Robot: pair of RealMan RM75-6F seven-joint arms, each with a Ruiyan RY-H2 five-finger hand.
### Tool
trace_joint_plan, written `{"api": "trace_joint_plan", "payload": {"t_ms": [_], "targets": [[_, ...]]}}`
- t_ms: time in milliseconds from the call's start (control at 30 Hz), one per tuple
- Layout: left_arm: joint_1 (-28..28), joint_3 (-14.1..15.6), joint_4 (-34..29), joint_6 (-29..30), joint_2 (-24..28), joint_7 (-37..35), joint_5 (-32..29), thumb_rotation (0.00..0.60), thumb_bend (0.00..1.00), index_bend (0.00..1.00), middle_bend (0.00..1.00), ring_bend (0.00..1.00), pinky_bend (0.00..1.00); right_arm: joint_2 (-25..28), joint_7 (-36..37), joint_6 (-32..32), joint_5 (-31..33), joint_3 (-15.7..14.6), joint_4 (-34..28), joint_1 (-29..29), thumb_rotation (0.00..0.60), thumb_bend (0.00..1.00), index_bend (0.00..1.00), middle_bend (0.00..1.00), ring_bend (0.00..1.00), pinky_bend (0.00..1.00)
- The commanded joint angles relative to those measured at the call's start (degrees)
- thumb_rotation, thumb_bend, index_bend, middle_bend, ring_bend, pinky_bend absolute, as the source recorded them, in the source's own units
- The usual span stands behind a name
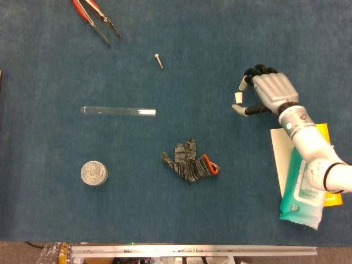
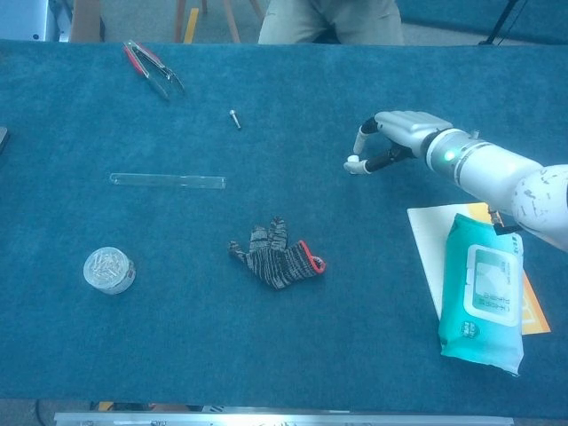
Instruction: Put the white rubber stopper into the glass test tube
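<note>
The right hand [image 1: 269, 94] is at the pick-up step: its fingers [image 1: 242, 84] curl around the white stopper [image 1: 238, 98] on the desk [image 1: 220, 176], though whether they are clamped on it cannot be told. Next it needs a firm pinch, then carrying to the test tube [image 1: 118, 111], well apart.

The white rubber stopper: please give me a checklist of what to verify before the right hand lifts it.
1. White rubber stopper lies between thumb and fingers of the right hand: ok.
2. Firm pinch on the stopper: cannot tell; contact is too small to see in either view.
3. Glass test tube lies flat on the table, untouched: ok.
4. Which end of the tube is open: cannot tell.
5. Straight path from stopper to tube free of the work glove and the screw: ok.
6. Left hand ready to steady the tube: not ok; it appears in neither view.
</note>
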Motion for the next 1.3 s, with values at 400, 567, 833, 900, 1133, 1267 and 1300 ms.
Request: {"api": "trace_joint_plan", "payload": {"t_ms": [400, 567, 833, 900, 1133, 1267, 1300], "targets": [[0.3, 0.1, 0.5, 0.3, 0.0, -0.6, 0.0, 0.600, 0.34, 0.26, 0.23, 0.07, 0.08, -0.2, 0.9, -0.6, -0.3, -1.2, -0.3, 0.7, 0.275, 0.24, 0.33, 0.16, 0.01, 0.12], [0.4, 0.2, 0.7, 0.4, -0.1, -1.0, 0.1, 0.600, 0.34, 0.26, 0.23, 0.07, 0.08, 0.8, 1.1, 0.3, -1.0, -1.5, -2.0, 0.5, 0.275, 0.24, 0.33, 0.16, 0.01, 0.12], [0.4, 0.3, 0.9, 0.5, -0.3, -1.1, 0.4, 0.600, 0.34, 0.26, 0.23, 0.07, 0.08, 2.8, 1.0, 1.5, -1.9, -2.5, -5.7, 0.1, 0.276, 0.24, 0.33, 0.16, 0.01, 0.12], [0.5, 0.3, 0.9, 0.6, -0.4, -1.1, 0.5, 0.600, 0.34, 0.26, 0.23, 0.07, 0.08, 3.4, 0.8, 1.9, -2.1, -2.8, -6.6, 0.0, 0.275, 0.24, 0.33, 0.16, 0.01, 0.12], [0.6, 0.6, 0.9, 0.7, -0.5, -1.1, 0.8, 0.600, 0.34, 0.26, 0.23, 0.07, 0.08, 4.6, 0.6, 3.2, -2.9, -3.7, -9.3, -0.4, 0.276, 0.25, 0.33, 0.16, 0.01, 0.12], [0.7, 0.7, 0.9, 0.9, -0.5, -1.2, 1.2, 0.600, 0.34, 0.26, 0.23, 0.07, 0.08, 4.9, 0.5, 3.7, -2.9, -3.8, -10.0, -0.5, 0.275, 0.25, 0.33, 0.16, 0.01, 0.12], [0.8, 0.7, 0.9, 1.0, -0.5, -1.2, 1.2, 0.600, 0.34, 0.26, 0.23, 0.07, 0.08, 5.0, 0.5, 3.9, -3.0, -3.8, -10.2, -0.5, 0.276, 0.25, 0.33, 0.16, 0.01, 0.12]]}}
